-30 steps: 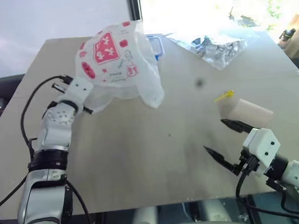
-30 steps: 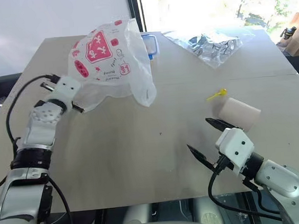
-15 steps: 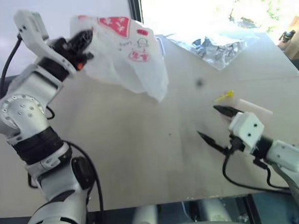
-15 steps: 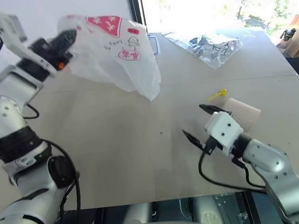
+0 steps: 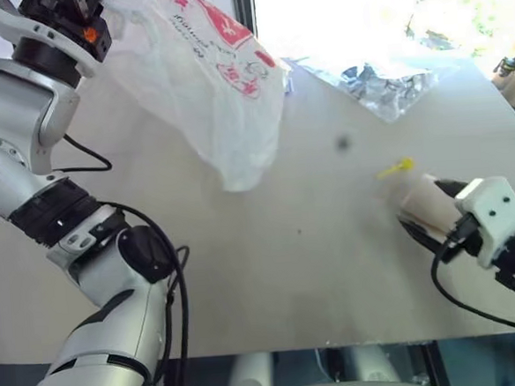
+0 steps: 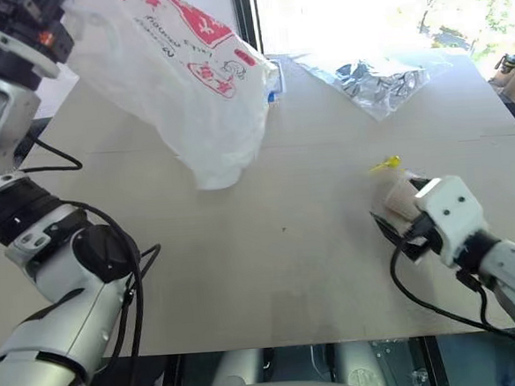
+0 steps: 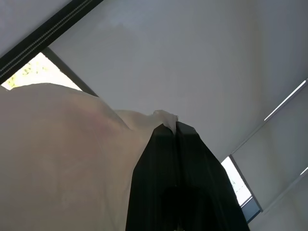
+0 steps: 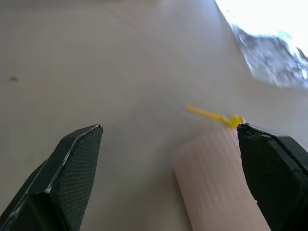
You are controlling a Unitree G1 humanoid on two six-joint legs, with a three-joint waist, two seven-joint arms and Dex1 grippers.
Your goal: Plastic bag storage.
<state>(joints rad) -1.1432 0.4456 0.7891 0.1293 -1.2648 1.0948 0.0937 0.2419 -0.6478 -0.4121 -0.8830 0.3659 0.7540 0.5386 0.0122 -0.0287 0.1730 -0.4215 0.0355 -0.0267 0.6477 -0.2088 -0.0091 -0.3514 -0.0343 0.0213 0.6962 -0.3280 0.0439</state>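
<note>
Hanging bag, waiting roll

Dangling above the pale wooden table (image 6: 245, 273), the thin translucent white plastic bag with red print (image 6: 200, 100) is pinched in the clenched left gripper (image 7: 169, 129). Right gripper (image 8: 168, 154) stands spread beside a cream roll (image 8: 216, 187) and yellow clip (image 8: 216, 117).

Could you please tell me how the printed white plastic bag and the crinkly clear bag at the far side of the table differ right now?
The plastic bag hangs in the air, pinched by the shut left gripper; the crinkly clear bag lies flat on the table, untouched. The plastic bag is translucent white with red print; the crinkly clear bag shows dark and silvery contents. The plastic bag looks larger. Both are thin plastic.
</note>
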